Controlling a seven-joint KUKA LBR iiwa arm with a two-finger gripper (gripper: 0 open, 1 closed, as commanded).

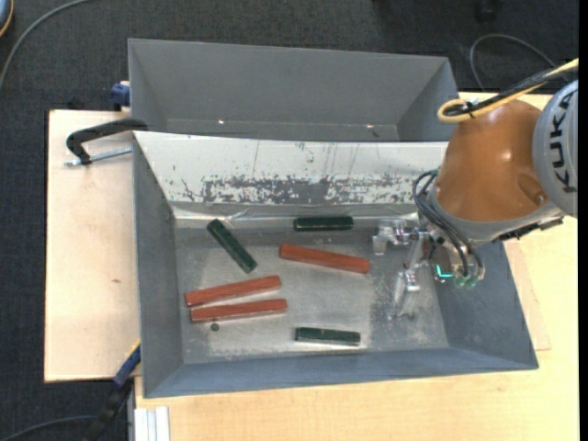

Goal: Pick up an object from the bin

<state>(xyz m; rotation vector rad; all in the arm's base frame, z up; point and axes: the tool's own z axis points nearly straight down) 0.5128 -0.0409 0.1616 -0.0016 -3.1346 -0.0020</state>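
My gripper (405, 288) hangs low over the right part of the bin floor, over bare metal. Nearest to it is a red-brown flat bar (323, 259), lying slightly slanted just to its left and apart from it. A dark green bar (322, 222) lies behind that one, close to the back wall. Another dark green bar (327, 336) lies near the front wall, left of and below the gripper.
Farther left lie two red-brown bars side by side (232, 291) (238, 310), with a slanted dark green bar (231, 245) behind them. The orange cover on the arm's wrist stands over the bin's right wall.
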